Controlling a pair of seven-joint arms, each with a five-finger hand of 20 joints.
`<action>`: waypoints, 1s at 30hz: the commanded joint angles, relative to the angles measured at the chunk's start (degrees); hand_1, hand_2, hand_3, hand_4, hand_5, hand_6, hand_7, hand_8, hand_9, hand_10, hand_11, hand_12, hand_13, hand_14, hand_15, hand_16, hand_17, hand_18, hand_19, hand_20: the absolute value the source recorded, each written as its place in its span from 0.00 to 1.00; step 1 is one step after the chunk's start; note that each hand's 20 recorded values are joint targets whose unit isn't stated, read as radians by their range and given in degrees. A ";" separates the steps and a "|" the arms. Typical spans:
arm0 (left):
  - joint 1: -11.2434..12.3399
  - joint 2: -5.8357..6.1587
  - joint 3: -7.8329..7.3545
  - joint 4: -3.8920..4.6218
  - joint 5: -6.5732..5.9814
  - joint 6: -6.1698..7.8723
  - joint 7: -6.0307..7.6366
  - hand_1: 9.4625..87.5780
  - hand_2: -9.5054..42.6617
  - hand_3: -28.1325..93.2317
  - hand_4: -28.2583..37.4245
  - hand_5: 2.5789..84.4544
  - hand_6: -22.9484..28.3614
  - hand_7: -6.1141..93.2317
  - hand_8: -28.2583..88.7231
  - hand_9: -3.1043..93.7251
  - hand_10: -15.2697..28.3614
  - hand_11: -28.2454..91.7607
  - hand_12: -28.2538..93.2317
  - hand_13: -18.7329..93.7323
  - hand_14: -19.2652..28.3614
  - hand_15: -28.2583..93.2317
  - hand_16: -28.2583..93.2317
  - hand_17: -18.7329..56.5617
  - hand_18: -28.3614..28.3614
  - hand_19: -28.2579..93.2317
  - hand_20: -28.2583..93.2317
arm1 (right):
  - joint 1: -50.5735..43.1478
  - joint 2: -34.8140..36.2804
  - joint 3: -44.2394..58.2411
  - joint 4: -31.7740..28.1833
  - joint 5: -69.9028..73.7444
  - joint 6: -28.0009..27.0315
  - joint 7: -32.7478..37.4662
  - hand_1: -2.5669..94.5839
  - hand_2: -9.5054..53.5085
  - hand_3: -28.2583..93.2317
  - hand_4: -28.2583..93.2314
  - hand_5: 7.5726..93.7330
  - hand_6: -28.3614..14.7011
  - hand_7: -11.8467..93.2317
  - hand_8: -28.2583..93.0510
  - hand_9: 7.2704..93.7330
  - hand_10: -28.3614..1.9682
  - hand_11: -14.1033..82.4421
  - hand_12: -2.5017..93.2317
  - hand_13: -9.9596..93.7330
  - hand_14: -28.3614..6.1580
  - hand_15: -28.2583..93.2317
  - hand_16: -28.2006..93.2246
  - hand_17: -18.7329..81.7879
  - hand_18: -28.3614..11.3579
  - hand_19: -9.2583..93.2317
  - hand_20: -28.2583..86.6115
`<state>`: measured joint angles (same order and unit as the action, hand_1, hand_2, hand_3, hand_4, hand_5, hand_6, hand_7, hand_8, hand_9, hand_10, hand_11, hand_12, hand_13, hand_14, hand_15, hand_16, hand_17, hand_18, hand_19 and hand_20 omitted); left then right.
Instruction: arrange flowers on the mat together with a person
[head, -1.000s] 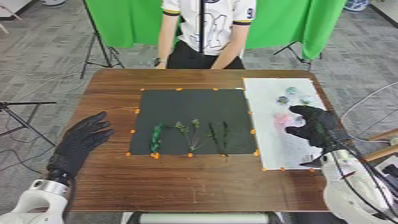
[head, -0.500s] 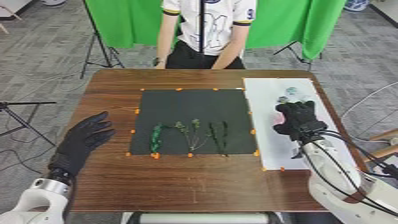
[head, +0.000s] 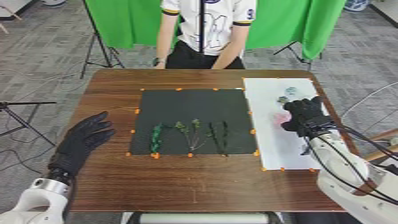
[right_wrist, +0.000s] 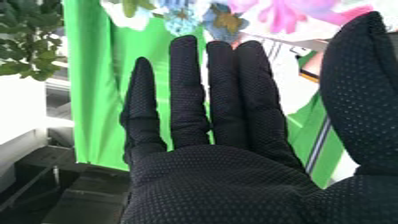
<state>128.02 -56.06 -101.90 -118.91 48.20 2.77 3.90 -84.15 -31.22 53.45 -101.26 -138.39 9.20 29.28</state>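
In the head view my right hand (head: 307, 114) is over the white mat (head: 277, 142), beside a pink flower (head: 282, 119) and just short of small blue and pale green flowers (head: 291, 91). The right wrist view has that hand (right_wrist: 222, 175) open with straight fingers, holding nothing; pink petals (right_wrist: 289, 12) and blue flowers (right_wrist: 180, 21) lie beyond the fingertips. On the dark mat (head: 191, 102) several green stems (head: 193, 135) are laid side by side. My left hand (head: 82, 142) hovers open left of the dark mat.
The brown table (head: 178, 185) carries both mats, whose edges have orange markers. A person (head: 204, 35) sits at the far edge, arms down, touching none of the flowers. A green curtain (head: 124, 25) hangs behind.
My right hand first swung inward from the right, over the white mat and partly over the pink flower, then shifted slightly back right and forward. My left hand has kept still.
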 joint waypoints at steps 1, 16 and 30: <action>0.70 -0.04 0.33 0.42 0.16 -0.22 -0.36 0.22 0.13 0.80 0.05 0.36 0.50 0.30 0.14 0.34 0.61 0.47 0.38 0.41 0.71 0.56 0.22 0.16 0.86 0.64 0.31 | 2.87 -0.13 -2.62 2.64 0.46 0.13 -1.04 0.33 0.00 0.91 0.00 0.42 0.67 0.34 0.11 0.45 0.70 0.34 0.25 0.43 0.63 0.57 0.40 0.26 0.27 0.58 0.50; 0.77 0.06 0.22 0.42 0.09 -0.01 -0.27 0.22 0.13 0.80 0.05 0.36 0.50 0.30 0.14 0.34 0.61 0.47 0.38 0.42 0.71 0.56 0.21 0.16 0.85 0.64 0.31 | 7.34 -1.06 -9.16 6.73 -1.98 9.14 -1.35 0.47 0.00 0.86 0.00 0.57 0.80 0.56 0.17 0.69 0.80 0.41 0.44 0.58 0.75 0.64 0.42 0.30 0.30 0.57 0.50; 4.86 3.13 -4.73 -1.51 -0.61 0.48 -0.84 0.22 0.13 0.80 0.05 0.37 0.50 0.30 0.14 0.34 0.62 0.47 0.38 0.42 0.71 0.56 0.22 0.16 0.86 0.64 0.31 | 14.57 -3.25 -14.58 5.08 -2.25 17.67 -3.98 0.50 0.00 0.89 0.00 0.69 0.82 0.63 0.22 0.83 0.81 0.43 0.54 0.67 0.80 0.63 0.55 0.32 0.31 0.59 0.53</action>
<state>128.77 -54.91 -103.31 -119.16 48.10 2.84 3.81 -75.36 -32.97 42.22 -94.08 -139.96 23.49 27.14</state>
